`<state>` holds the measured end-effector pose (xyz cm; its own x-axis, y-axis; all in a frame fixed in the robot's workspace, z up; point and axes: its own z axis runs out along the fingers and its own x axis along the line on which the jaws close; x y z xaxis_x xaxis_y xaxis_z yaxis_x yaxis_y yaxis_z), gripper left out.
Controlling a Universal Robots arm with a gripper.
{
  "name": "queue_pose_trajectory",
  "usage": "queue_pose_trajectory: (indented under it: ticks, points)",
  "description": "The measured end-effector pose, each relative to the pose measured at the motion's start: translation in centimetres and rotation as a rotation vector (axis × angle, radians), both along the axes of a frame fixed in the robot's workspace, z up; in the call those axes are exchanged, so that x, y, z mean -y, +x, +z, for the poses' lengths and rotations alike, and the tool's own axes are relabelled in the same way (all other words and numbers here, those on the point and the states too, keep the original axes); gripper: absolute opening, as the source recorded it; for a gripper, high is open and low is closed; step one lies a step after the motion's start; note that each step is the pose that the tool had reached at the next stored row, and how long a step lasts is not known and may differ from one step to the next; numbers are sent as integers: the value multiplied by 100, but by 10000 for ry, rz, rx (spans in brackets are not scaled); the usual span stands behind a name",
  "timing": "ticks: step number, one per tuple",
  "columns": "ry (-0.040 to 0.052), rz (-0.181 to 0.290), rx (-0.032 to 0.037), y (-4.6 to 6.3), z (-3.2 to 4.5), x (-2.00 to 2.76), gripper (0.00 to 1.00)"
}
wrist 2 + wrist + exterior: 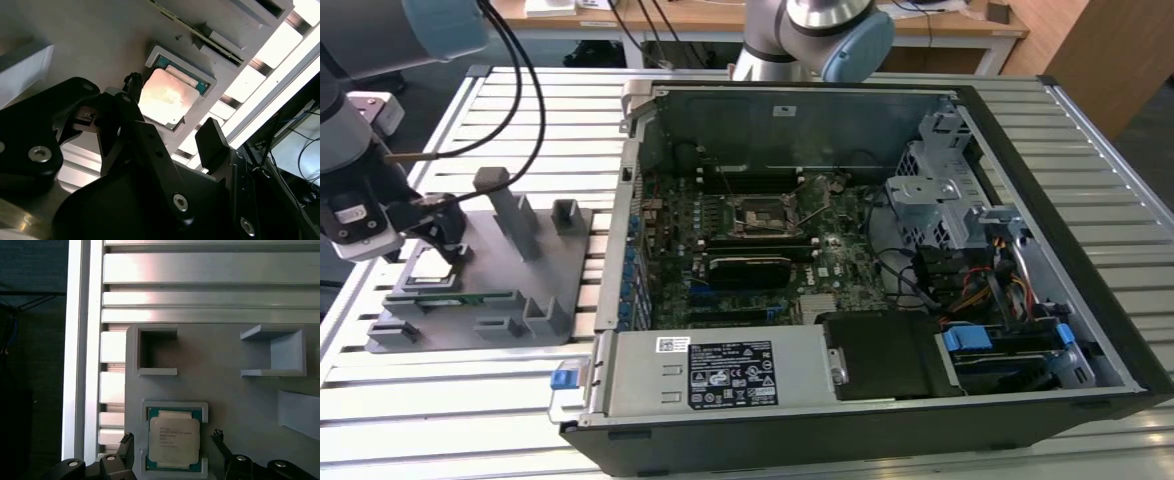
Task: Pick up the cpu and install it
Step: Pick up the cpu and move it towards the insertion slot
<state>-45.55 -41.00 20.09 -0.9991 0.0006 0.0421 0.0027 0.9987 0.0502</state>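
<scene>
**Gripper.** The gripper (172,439) hangs over the grey fixture plate (494,300), above the plate's side that lies towards the exterior view's left. Its two black fingers (127,452) are spread wide. They are set further apart than the outer walls of the pocket beneath them, one finger on each side of it. The fingers grasp nothing. Whether the fingertips touch the plate surface cannot be told.

**Task item.** The cpu (174,440) lies flat in a shallow square pocket of the fixture plate, metal top facing up, with a green border visible around the top. In both wrist views it sits between the two fingers and is clear of both.

**Fixture plate.** A square open recess (155,352) and a three-walled bracket (277,352) are moulded into the plate near the cpu pocket. A green memory stick (460,297) stands on edge in a slot near the pocket.

**Surroundings.** The fixture plate rests on a slatted aluminium table (494,410). An open computer case (1067,200) lies beside the plate, on the exterior view's right of it. Inside it the motherboard (827,270) is exposed, with the black square socket (761,215) in view.
</scene>
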Motion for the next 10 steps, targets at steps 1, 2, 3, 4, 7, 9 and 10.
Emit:
queue_pose_trajectory:
  ticks: [1,2,3,4,7,9,10]
  points:
    - [1,1,2,1,-8,-1,69]
    - [1,2,1,1,-15,-2,69]
    - [0,2,1,1,-22,-3,69]
    - [-1,2,1,1,-30,-4,69]
    - [-21,-7,-2,0,-56,-12,69]
    - [-37,-13,-5,0,-70,-19,69]
    - [-37,-13,-4,1,-77,-20,69]
